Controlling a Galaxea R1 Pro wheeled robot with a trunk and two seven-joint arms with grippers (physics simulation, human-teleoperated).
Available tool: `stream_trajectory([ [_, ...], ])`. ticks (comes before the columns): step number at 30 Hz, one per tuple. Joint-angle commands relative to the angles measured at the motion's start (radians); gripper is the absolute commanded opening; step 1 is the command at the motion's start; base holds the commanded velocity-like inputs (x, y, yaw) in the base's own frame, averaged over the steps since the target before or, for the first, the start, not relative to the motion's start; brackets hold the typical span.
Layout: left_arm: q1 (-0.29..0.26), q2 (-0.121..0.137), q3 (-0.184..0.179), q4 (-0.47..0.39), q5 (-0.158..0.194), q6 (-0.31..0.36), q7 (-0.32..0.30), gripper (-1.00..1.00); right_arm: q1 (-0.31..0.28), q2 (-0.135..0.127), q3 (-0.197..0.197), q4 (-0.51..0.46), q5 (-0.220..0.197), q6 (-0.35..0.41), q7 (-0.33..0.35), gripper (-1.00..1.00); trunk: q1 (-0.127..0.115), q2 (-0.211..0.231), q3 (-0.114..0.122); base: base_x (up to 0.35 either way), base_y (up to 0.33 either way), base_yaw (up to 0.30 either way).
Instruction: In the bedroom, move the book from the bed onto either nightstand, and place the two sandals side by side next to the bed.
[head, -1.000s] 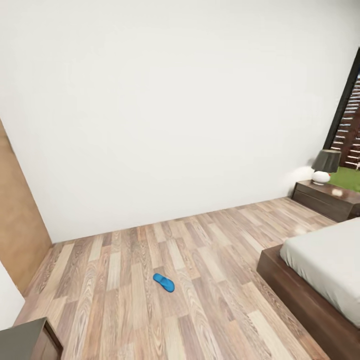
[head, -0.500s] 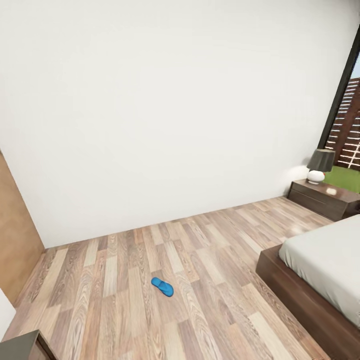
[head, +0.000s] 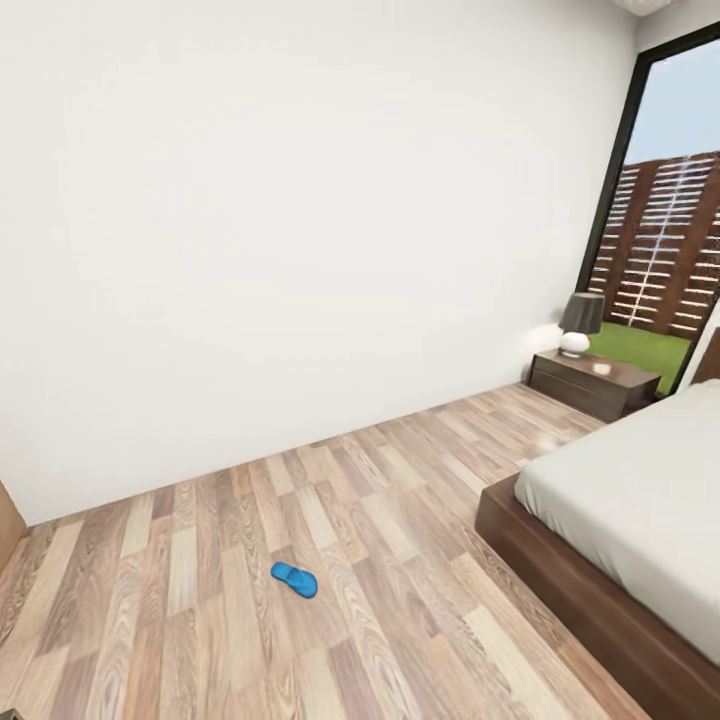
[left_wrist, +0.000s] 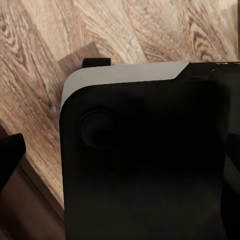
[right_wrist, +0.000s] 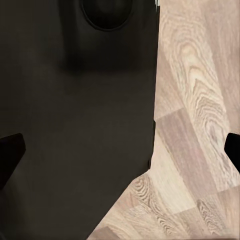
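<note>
One bright blue sandal (head: 294, 578) lies flat on the wood-plank floor, well left of the bed's foot. The bed (head: 640, 500), with a light-grey mattress on a dark brown frame, takes up the right side of the head view. A dark-brown nightstand (head: 592, 383) stands against the far wall beside the bed's head. The book is out of view. In the left wrist view my left gripper (left_wrist: 120, 160) is open, with its dark fingertips (left_wrist: 10, 160) spread wide over the robot's black body. My right gripper (right_wrist: 120, 152) is open too, holding nothing.
A lamp (head: 580, 322) with a dark shade and white base stands on the nightstand. A tall dark-framed window (head: 660, 250) at the far right shows a slatted fence and grass. A white wall (head: 300, 220) runs along the back, with open floor (head: 380, 520) in front of it.
The camera has turned and the whole picture has shifted: more of the window and bed shows, and the dark cabinet corner at lower left has left the view. The sandal has not moved.
</note>
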Motion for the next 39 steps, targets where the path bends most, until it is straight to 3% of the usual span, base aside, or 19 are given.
stream_trajectory([
  [1, 0.0, 0.0, 0.0, -0.001, 0.0, 0.001, 0.0, 1.0, 0.0, 0.0, -0.001, -0.001, 0.0, 0.003, -0.002, 1.0, 0.0, 0.0, -0.001, 0.0, 0.0, -0.283],
  [39, 0.0, 0.0, 0.0, -0.001, 0.0, 0.001, 0.0, 1.0, 0.0, 0.0, -0.001, -0.001, 0.0, 0.003, -0.002, 1.0, 0.0, 0.0, -0.001, 0.0, 0.0, -0.277],
])
